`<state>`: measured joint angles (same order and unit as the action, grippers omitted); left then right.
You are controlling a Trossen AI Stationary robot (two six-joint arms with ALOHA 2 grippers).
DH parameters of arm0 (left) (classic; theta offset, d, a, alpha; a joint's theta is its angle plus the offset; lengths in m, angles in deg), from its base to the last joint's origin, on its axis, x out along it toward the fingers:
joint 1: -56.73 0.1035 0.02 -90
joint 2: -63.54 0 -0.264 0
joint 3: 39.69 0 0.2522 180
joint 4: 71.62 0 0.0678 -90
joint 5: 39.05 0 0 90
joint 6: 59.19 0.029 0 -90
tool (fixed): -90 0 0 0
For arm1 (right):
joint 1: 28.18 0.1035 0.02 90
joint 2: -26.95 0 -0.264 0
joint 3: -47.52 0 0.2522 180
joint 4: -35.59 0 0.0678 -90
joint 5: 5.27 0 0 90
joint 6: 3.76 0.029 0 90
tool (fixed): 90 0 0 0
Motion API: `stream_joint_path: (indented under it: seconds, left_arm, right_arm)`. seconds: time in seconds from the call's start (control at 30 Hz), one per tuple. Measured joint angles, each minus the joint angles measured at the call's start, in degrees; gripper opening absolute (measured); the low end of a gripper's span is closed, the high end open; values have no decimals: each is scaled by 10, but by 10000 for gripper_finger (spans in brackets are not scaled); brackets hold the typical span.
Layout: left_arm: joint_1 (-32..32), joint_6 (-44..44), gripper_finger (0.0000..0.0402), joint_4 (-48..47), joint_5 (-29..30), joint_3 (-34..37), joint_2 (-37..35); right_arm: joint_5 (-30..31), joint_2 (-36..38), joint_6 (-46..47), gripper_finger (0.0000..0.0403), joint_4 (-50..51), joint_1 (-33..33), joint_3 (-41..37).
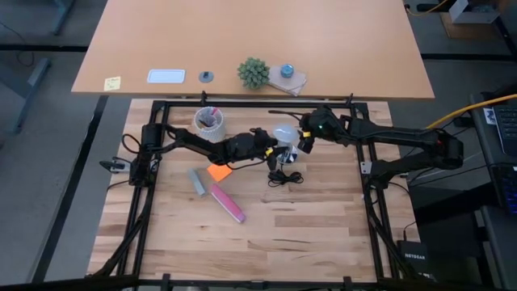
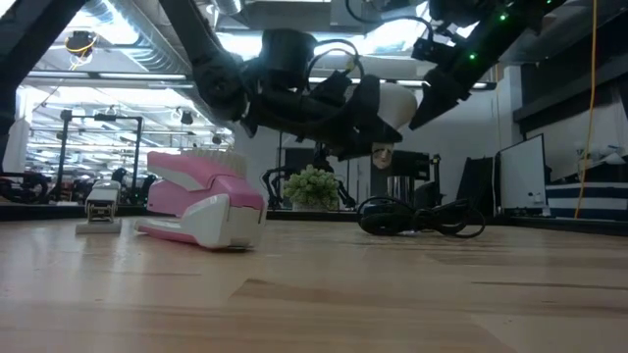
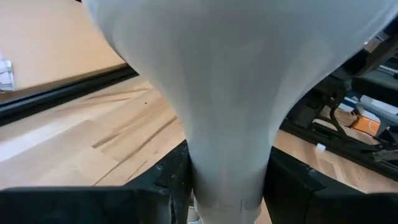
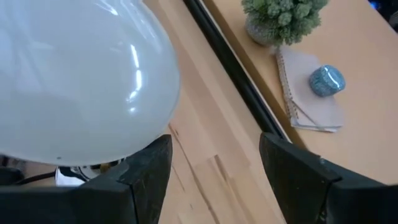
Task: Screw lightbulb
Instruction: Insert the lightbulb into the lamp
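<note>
The white frosted lightbulb (image 1: 283,133) is held in the air over the table's middle; it also shows in the low view (image 2: 397,103). My left gripper (image 1: 268,145) reaches in from the left and is shut on it. My right gripper (image 1: 309,137) comes from the right, open, close beside the bulb's round top (image 4: 74,81), which is not between its fingers (image 4: 149,174). A black cord (image 1: 284,176) lies coiled on the table below. The socket does not show plainly. My left gripper pinches the bulb's narrow neck (image 3: 224,180) between its two fingers, one on each side. The fingers come about level from the table's left. The bulb widens out beyond the fingers and is lifted clear of the table.
A pink stapler (image 1: 228,202), a grey block (image 1: 197,182) and an orange note (image 1: 218,171) lie left of the middle. A white cup with pens (image 1: 208,121) stands at the back. A small potted plant (image 1: 253,73) stands on the desk beyond.
</note>
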<state>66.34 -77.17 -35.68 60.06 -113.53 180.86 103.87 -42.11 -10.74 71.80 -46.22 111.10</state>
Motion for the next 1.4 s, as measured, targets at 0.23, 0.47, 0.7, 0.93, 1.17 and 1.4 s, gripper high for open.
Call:
stream_joint_path:
  seconds: [0.23,0.47,0.7,0.93,1.17,1.4]
  left_arm:
    - [3,19,145,-9,-2,0,0]
    - [6,34,144,-10,-1,0,0]
    - [7,50,143,-11,2,0,0]
    - [6,66,146,-8,-1,-4,0]
    - [6,103,143,-18,-21,-44,8]
    - [7,110,145,-7,-23,-91,52]
  right_arm:
    - [-49,0,-9,248,-21,0,0]
    - [-84,0,-19,248,-22,0,0]
    - [-22,0,-24,248,-20,1,0]
    - [59,0,-23,248,-19,1,0]
    - [74,0,-26,248,-8,1,0]
    - [74,5,-27,248,31,0,0]
